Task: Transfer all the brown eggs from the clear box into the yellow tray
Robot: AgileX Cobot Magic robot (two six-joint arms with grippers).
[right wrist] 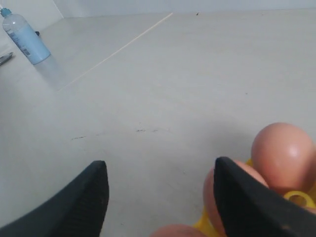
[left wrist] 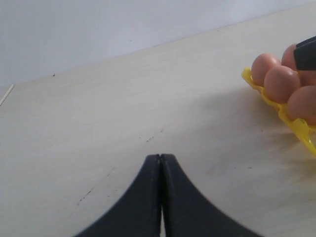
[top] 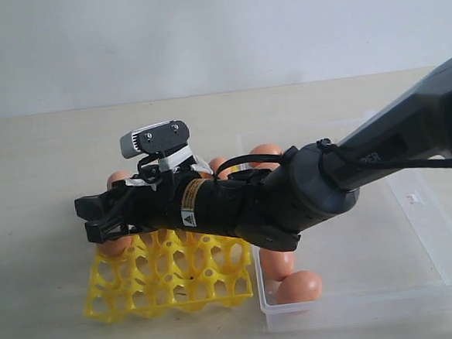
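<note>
My right gripper (top: 90, 220) reaches across from the right and hangs over the left edge of the yellow tray (top: 168, 286). In the right wrist view the right gripper (right wrist: 160, 168) is open, its fingers wide apart, and a brown egg (right wrist: 175, 231) lies low between them, touching neither. More brown eggs (right wrist: 284, 155) sit in the tray cups beside it. One egg (top: 115, 245) sits just under the fingers. At least four eggs (top: 299, 287) lie in the clear box (top: 337, 313). The left gripper (left wrist: 159, 157) is shut and empty over bare table, left of the tray's eggs (left wrist: 281, 81).
The right arm (top: 305, 187) crosses over the tray's back rows and hides most of them. A light blue bottle (right wrist: 24, 37) stands far off on the table. The yellow tray's edge (left wrist: 296, 126) lies to the side of the left gripper.
</note>
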